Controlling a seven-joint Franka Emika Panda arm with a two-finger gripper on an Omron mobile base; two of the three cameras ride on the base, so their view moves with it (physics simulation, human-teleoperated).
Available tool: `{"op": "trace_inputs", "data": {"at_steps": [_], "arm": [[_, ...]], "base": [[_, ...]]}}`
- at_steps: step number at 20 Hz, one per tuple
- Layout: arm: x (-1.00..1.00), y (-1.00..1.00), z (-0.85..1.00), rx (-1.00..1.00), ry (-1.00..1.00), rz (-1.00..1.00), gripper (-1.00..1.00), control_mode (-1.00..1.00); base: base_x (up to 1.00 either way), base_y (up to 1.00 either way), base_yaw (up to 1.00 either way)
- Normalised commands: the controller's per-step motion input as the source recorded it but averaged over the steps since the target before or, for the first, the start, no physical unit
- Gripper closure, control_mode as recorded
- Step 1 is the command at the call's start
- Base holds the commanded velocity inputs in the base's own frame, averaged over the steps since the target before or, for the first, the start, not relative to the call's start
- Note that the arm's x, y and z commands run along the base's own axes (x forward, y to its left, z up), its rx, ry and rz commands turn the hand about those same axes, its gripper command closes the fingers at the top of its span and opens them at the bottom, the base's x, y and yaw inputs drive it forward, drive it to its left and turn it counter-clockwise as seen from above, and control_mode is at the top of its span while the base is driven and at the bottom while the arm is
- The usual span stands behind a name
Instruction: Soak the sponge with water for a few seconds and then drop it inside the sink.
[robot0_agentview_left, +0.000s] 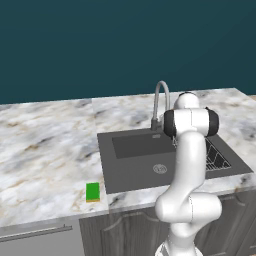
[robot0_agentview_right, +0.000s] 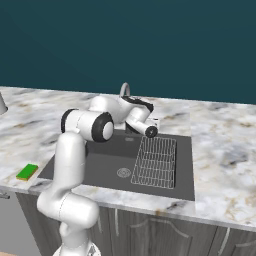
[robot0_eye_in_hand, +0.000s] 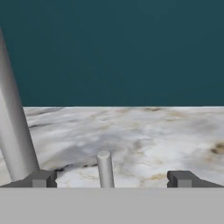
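Teal wall behind, a marble-patterned table runs across a kitchen, with dark cabinet fronts below it. Set into the table is a dark grey sink, a round metal drain in its floor and a wire rack lying in its right half. A curved grey faucet rises at the sink's back edge. The white robot arm reaches over the sink toward the faucet, its claw spread wide and holding nothing. Seen from the hand, the two dark fingertips stand far apart at the bottom, with a short grey upright rod between them and the thick grey faucet pipe rising just to the left. The sponge, a small green block with a yellow-orange edge, lies flat on the table just left of the sink's front left corner, well apart from the claw.
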Motion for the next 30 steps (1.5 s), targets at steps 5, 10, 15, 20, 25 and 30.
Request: {"op": "trace_inputs", "data": {"at_steps": [5,10,15,20,25,30], "arm": [[0.0,-0.01,-0.02,0.0,0.0,0.0,-1.0,-1.0],[0.0,-0.13,-0.07,0.0,0.0,0.0,-1.0,-1.0],[0.03,-0.22,-0.16,0.0,0.0,-0.01,-1.0,-1.0],[0.21,-0.21,-0.15,0.0,0.0,-0.04,-1.0,-1.0],[0.58,-0.01,-0.08,0.0,0.0,-0.07,-1.0,-1.0],[0.59,0.0,-0.01,0.0,0.0,-0.06,-1.0,-1.0]], "base": [[0.0,0.0,0.0],[0.0,0.0,0.0],[0.0,0.0,0.0],[0.0,0.0,0.0],[0.0,0.0,0.0],[0.0,0.0,0.0]]}}
